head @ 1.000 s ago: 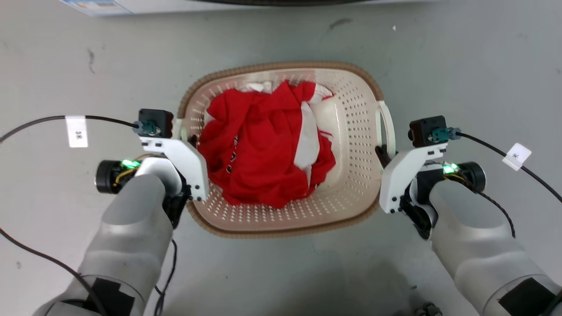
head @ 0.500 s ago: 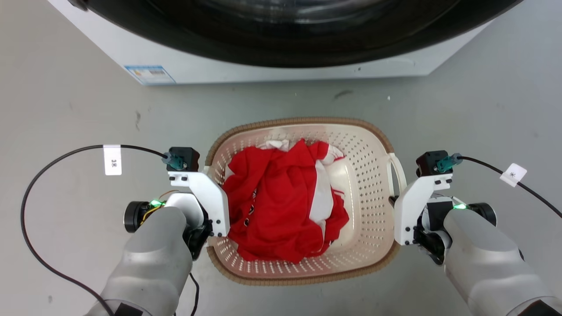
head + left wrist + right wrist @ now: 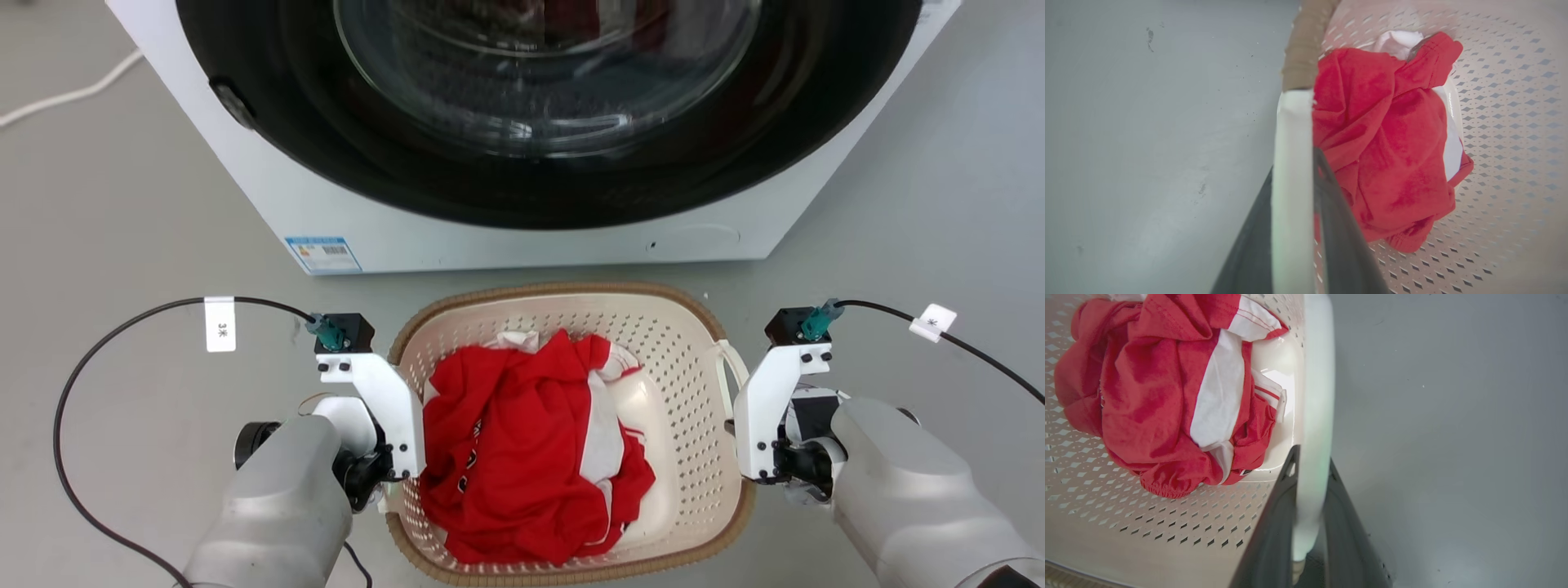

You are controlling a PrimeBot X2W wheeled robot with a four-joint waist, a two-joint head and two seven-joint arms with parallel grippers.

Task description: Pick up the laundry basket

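Laundry basket (image 3: 692, 408), a cream rounded-rectangular tub of perforated plastic with a brown woven-look rim (image 3: 563, 288), is being held between your two grippers low in the head view. Your left gripper (image 3: 1293, 161) is pinching the smooth white left handle (image 3: 1290, 122). Its two long dark fingers are nearly together, one pressing on each side of the strap. Your right gripper (image 3: 1312, 455) is clamping the white right handle (image 3: 1316, 396) the same way, with only the handle's thickness between its fingers. The base is off the grey floor (image 3: 122, 204).

Inside, a crumpled red-and-white cloth garment (image 3: 522, 457) is lying heaped toward the left wall and touching it. Just beyond the far rim, a white front-loading washing machine (image 3: 522, 237) with a dark glossy round door (image 3: 547, 106) is standing.

Compared with half a second ago, your head camera is pointing higher, so far more of the washer is showing. Both grippers are keeping the same hold on the handles.
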